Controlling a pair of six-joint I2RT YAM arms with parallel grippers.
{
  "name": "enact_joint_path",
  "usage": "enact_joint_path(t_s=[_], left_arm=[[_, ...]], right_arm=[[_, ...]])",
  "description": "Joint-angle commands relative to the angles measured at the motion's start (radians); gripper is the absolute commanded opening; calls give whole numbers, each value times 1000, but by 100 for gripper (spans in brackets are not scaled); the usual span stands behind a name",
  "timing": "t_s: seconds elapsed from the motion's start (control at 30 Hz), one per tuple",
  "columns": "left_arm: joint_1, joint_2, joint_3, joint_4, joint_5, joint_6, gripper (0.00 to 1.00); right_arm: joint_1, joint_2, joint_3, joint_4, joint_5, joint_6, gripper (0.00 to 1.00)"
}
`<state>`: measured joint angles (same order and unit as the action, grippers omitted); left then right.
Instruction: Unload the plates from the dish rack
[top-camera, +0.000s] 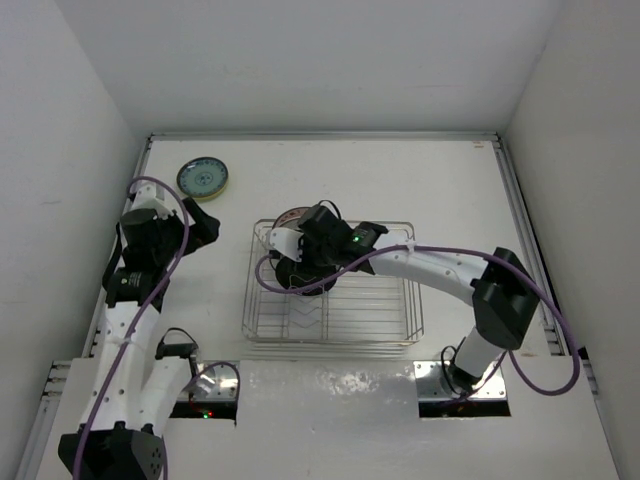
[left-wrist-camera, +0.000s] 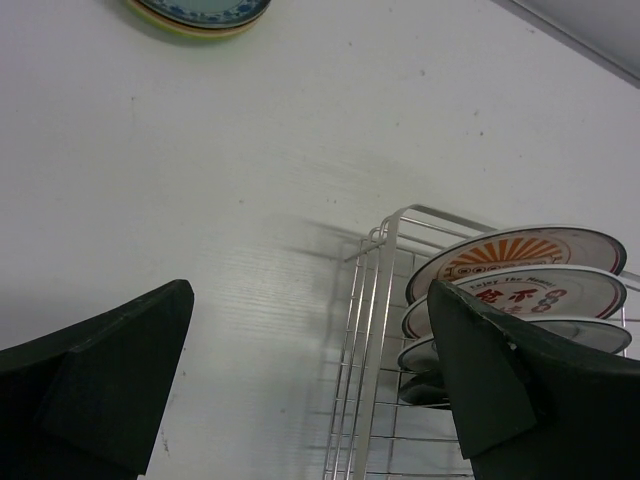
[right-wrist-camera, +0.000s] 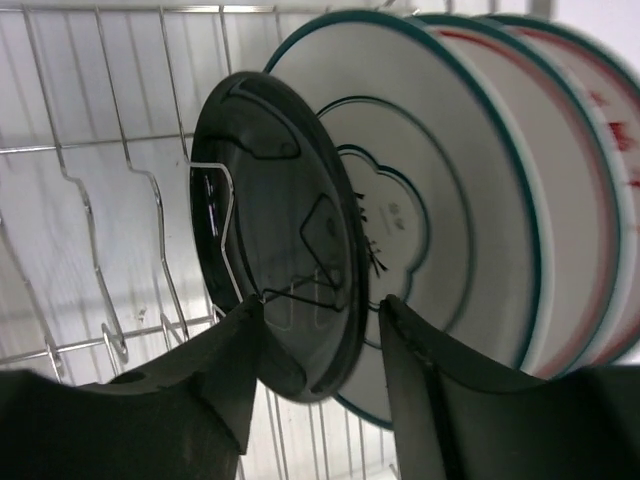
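Observation:
The silver wire dish rack (top-camera: 385, 322) sits mid-table. Several plates stand in its far left slots (top-camera: 290, 222). My right gripper (top-camera: 303, 258) is down among them. In the right wrist view its jaws (right-wrist-camera: 320, 315) are open and straddle the lower rim of the black plate (right-wrist-camera: 270, 220); the left finger is close to its face and a gap shows at the right finger. Behind it stand a white teal-rimmed plate (right-wrist-camera: 450, 190) and red-patterned plates (right-wrist-camera: 600, 180). My left gripper (top-camera: 203, 232) is open and empty above the table, left of the rack (left-wrist-camera: 385, 245).
A small stack with a teal-patterned plate on top (top-camera: 203, 179) lies on the table at the far left; it also shows in the left wrist view (left-wrist-camera: 205, 10). White walls close in the table on three sides. The rack's near and right slots (right-wrist-camera: 90, 200) hold no plates.

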<state>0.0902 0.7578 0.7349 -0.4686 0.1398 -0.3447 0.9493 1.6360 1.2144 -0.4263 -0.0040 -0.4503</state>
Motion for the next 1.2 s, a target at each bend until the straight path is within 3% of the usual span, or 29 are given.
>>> enact_joint_path(t_s=[0.0, 0.1, 0.3, 0.43, 0.53, 1.0, 1.17], left_arm=[[-6, 2, 29, 47, 7, 18, 100], [-7, 2, 27, 50, 14, 19, 100], [-9, 5, 26, 51, 17, 19, 100], [-10, 8, 26, 53, 17, 18, 100], [-9, 12, 26, 53, 18, 18, 100], [-10, 18, 31, 56, 21, 18, 100], [-10, 14, 46, 77, 119, 0, 100]], right_arm=[[0, 36, 48, 37, 19, -10, 45], [0, 44, 40, 52, 29, -1, 32], [0, 36, 30, 100, 72, 30, 17], [0, 48, 45, 75, 99, 58, 12], [0, 62, 77, 46, 104, 79, 0], [2, -2, 141, 20, 222, 116, 0], [3, -39, 221, -61, 234, 96, 0]])
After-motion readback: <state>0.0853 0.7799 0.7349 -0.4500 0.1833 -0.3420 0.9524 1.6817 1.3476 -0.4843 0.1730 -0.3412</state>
